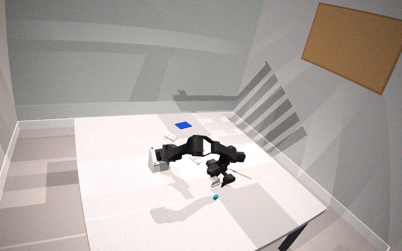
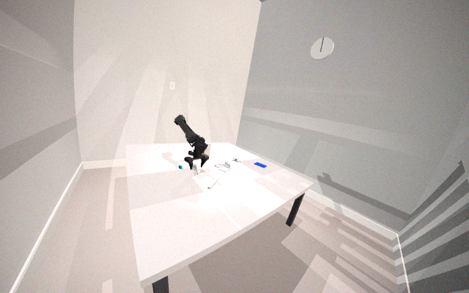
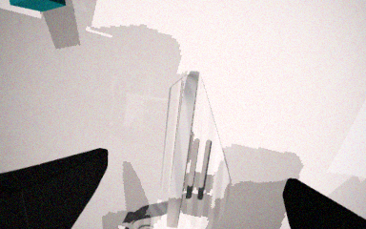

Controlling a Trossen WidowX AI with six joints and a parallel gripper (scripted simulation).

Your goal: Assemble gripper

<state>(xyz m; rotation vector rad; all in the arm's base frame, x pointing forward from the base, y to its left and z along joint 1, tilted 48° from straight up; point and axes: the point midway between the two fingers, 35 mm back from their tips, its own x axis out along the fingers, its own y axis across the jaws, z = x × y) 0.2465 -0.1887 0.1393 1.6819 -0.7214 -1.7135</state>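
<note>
One tool [image 1: 221, 181] [image 2: 196, 168] [image 3: 195, 173], spread wide and empty, over apparently one pale jaw [image 1: 215, 181] [image 2: 195, 168] [image 3: 190, 143]

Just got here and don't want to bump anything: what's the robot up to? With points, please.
The black gripper [image 1: 218, 182] [image 2: 196, 168] [image 3: 195, 173] is open over a pale jaw [image 1: 215, 181] [image 2: 195, 169] [image 3: 190, 114], its fingers on either side, holding nothing. It looks about to grasp it, probably for fitting onto the gripper base. Other pale parts, a blue plate [image 1: 183, 125] [image 2: 259, 165] and a teal block [image 1: 215, 196] [image 2: 180, 166] [image 3: 38, 5] lie apart on the table [image 1: 118, 183] [image 2: 179, 221]. No assembly is closed up.
</note>
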